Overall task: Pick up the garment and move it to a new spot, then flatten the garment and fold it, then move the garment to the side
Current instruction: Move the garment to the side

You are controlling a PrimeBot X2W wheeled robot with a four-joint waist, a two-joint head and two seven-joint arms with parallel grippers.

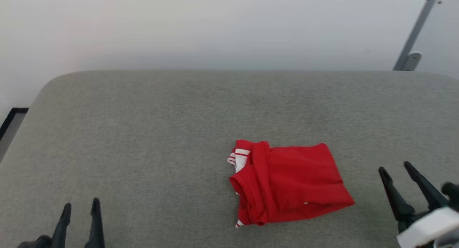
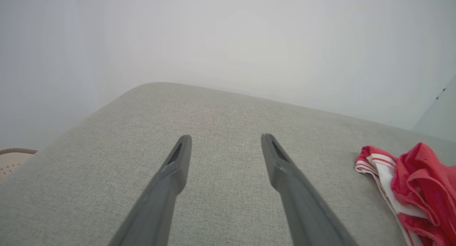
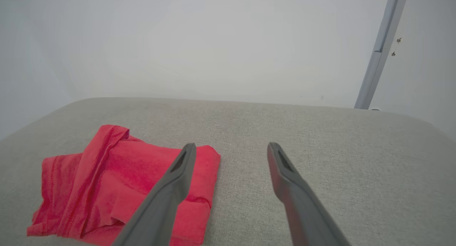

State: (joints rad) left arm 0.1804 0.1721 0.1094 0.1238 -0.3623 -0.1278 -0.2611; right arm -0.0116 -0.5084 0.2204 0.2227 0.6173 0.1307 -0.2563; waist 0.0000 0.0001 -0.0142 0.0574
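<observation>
The garment [image 1: 287,183] is a red T-shirt folded into a compact bundle, lying right of centre on the grey cushioned surface [image 1: 143,133]. White sleeve fabric with striped trim peeks out at its left edge. The left wrist view catches that striped edge of the garment [image 2: 409,182] at its right side. My left gripper [image 1: 80,205] is open at the lower left, well apart from the shirt, nothing between its fingers. My right gripper [image 1: 396,167] is open just right of the bundle; in the right wrist view the garment [image 3: 107,182] lies left of my open fingers [image 3: 181,167].
A pale wall rises behind the cushioned surface. A grey metal bar [image 1: 416,29] leans at the back right. The surface's left edge drops off to the floor [image 1: 10,126]. Bare grey fabric stretches to the left of and behind the shirt.
</observation>
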